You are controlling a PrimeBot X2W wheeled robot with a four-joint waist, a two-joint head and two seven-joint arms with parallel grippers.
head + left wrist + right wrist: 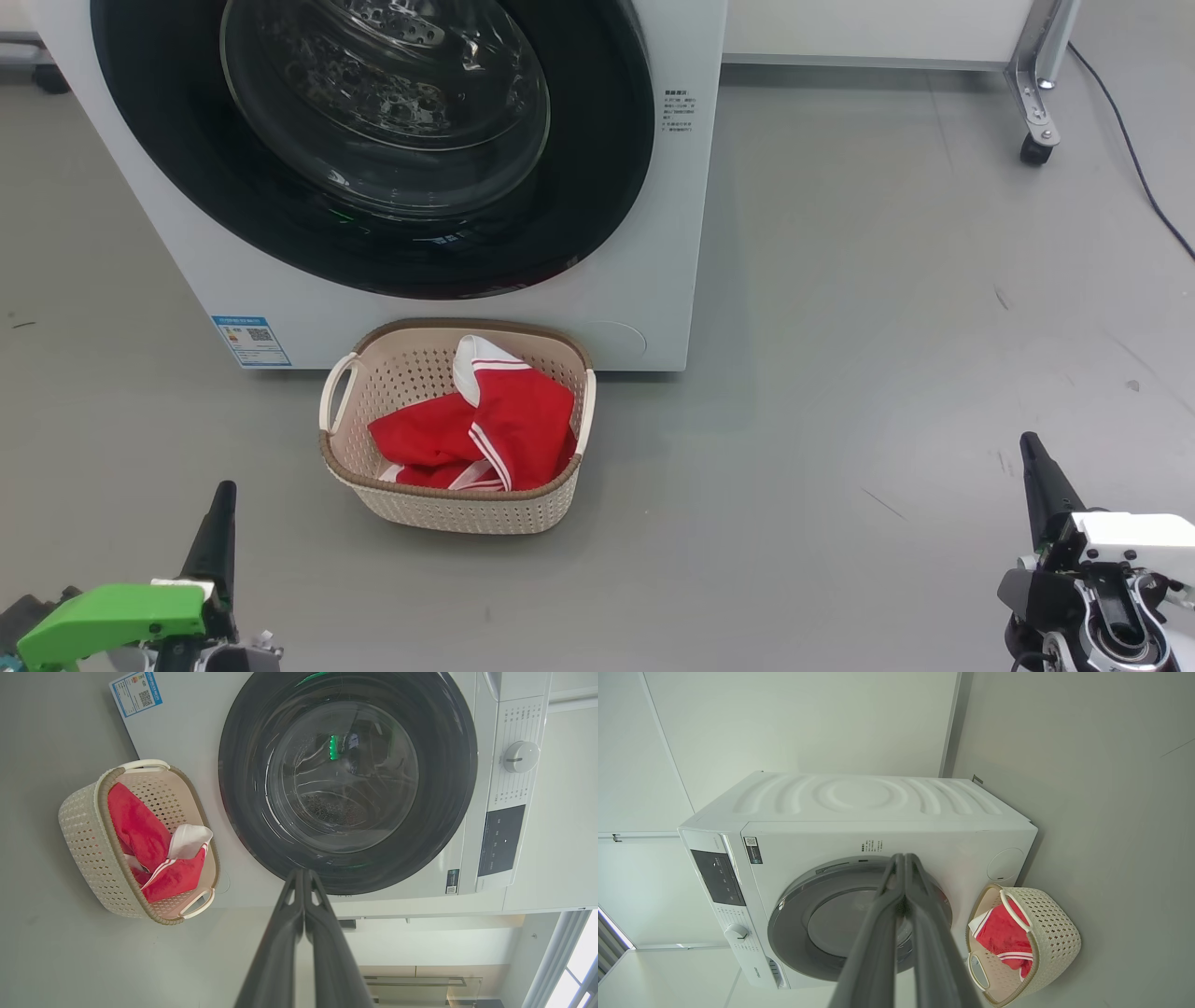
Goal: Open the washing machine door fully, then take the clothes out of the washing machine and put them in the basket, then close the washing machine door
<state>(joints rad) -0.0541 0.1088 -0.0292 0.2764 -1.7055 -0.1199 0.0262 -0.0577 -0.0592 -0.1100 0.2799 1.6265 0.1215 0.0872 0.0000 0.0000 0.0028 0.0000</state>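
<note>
White washing machine [644,233] with glossy black door [168,140]; cream perforated basket [439,509], brown rim; red clothes [495,425], white stripes; grey floor [840,373].

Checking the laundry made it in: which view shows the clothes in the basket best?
Head view: it looks down into the basket at the red-and-white clothes, unobstructed. Both wrist views show them smaller, sideways; the right one behind a handle.

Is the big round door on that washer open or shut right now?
Shut. The washing machine door lies flat against the white front of the washing machine, with no gap around its black ring.
</note>
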